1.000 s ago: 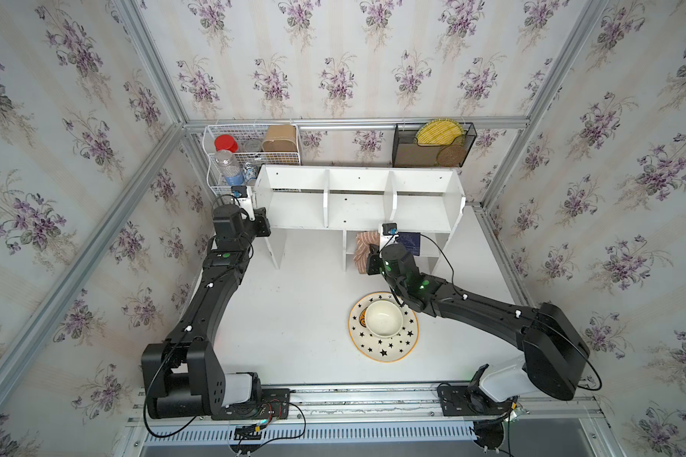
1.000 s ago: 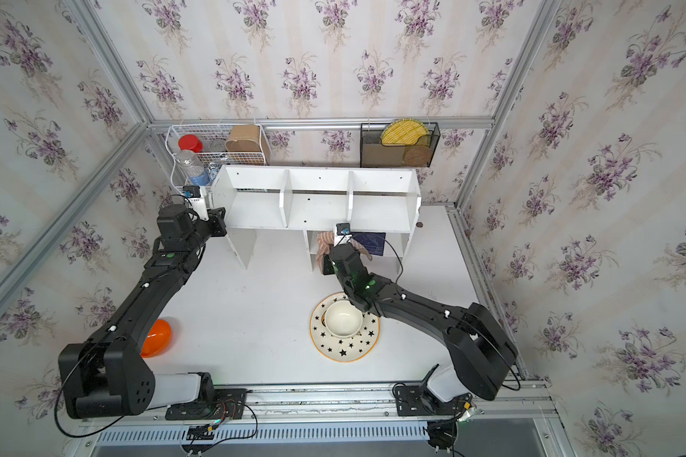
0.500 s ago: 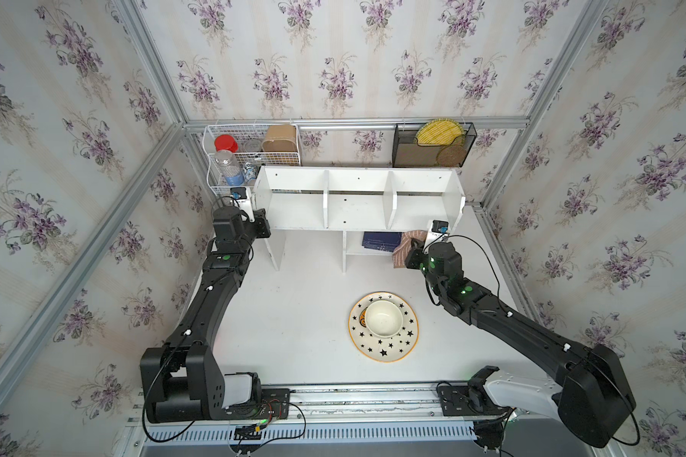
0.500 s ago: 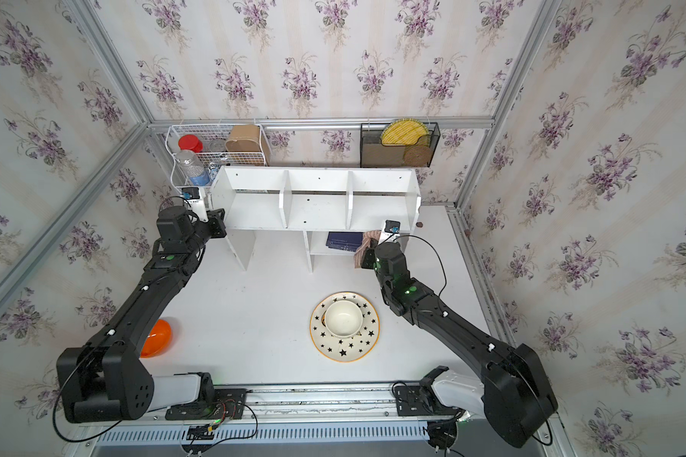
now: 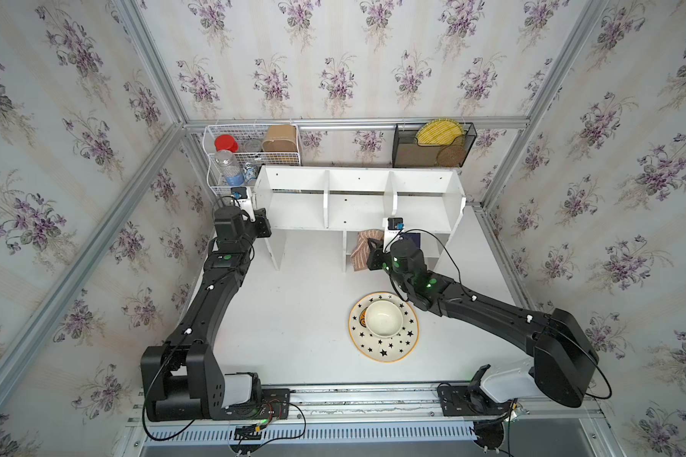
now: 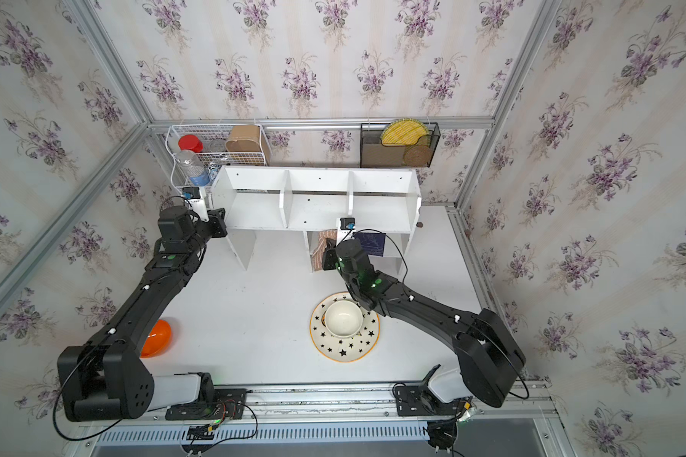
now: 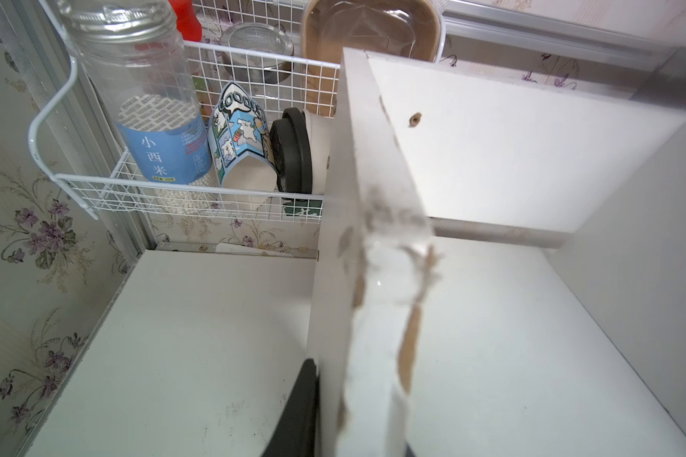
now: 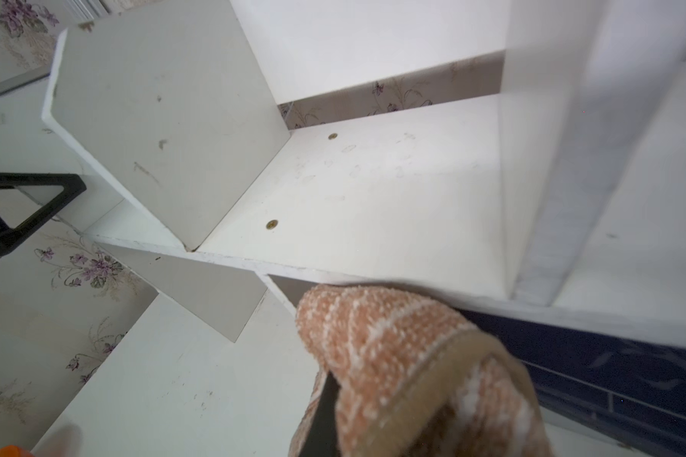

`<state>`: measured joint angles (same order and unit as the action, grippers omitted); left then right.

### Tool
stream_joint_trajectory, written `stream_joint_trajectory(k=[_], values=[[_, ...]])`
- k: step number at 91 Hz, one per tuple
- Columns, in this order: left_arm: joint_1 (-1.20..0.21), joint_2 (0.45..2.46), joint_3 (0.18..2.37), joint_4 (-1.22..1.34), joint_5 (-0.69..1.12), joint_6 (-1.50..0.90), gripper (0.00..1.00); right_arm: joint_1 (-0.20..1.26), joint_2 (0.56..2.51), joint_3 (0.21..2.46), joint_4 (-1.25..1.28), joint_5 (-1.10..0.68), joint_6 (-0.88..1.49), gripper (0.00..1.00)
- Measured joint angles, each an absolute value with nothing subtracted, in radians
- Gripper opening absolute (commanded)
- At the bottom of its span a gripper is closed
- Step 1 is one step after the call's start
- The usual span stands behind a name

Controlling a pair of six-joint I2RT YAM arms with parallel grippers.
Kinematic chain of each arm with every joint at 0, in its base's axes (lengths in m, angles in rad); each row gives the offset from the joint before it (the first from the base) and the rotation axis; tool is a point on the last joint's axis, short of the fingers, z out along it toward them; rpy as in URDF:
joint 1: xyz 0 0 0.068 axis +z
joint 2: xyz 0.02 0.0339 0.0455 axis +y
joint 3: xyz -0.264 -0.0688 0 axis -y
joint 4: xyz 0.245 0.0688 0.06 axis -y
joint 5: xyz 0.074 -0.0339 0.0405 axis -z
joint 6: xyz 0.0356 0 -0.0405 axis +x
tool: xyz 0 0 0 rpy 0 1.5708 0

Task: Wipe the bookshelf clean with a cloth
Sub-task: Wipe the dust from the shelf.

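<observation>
The white bookshelf [image 5: 357, 205] [image 6: 317, 205] stands against the back wall. My left gripper [image 5: 268, 227] [image 6: 218, 221] is shut on the bookshelf's left side panel [image 7: 373, 198], with one black finger [image 7: 300, 407] flat against its outer face. My right gripper [image 5: 373, 247] [image 6: 328, 251] is shut on the pinkish-tan striped cloth [image 5: 361, 253] [image 8: 393, 356]. It holds the cloth at the left end of the lower shelves, under the middle compartment's front edge [image 8: 373, 273]. The cloth covers most of the right fingers.
A dark blue book [image 5: 410, 239] lies on the lower shelf beside the cloth. A star-patterned plate [image 5: 385, 352] holding a bowl [image 5: 383, 318] sits just in front of my right arm. An orange object [image 6: 157, 338] lies by my left arm. A white wire basket [image 5: 250, 154] and a black mesh rack [image 5: 432, 144] hang behind.
My right gripper carried the cloth from the left end of the lower shelves to the right end, then back to the left. The left arm has not moved.
</observation>
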<state>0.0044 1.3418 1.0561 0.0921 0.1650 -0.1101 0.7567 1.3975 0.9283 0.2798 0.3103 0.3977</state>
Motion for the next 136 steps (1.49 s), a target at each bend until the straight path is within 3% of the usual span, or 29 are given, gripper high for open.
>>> stream_joint_trajectory(k=[30, 48, 77, 91, 106, 136], values=[[0.004, 1.345, 1.060, 0.088, 0.165, -0.111, 0.00, 0.395, 1.048, 0.752, 0.178, 0.319, 0.393, 0.00], [0.003, 1.349, 1.061, 0.092, 0.164, -0.115, 0.00, 0.262, 1.104, 0.720, 0.140, 0.249, 0.384, 0.00], [0.002, 1.351, 1.061, 0.096, 0.164, -0.117, 0.00, 0.258, 1.169, 0.545, 0.171, 0.142, 0.450, 0.00], [0.002, 1.353, 1.062, 0.097, 0.164, -0.117, 0.00, 0.342, 1.169, 0.514, 0.217, 0.123, 0.479, 0.00], [0.002, 1.355, 1.065, 0.097, 0.164, -0.117, 0.00, 0.424, 1.205, 0.535, 0.246, 0.124, 0.498, 0.00], [0.002, 1.361, 1.069, 0.097, 0.164, -0.117, 0.00, 0.432, 1.324, 0.669, 0.266, 0.142, 0.496, 0.00]])
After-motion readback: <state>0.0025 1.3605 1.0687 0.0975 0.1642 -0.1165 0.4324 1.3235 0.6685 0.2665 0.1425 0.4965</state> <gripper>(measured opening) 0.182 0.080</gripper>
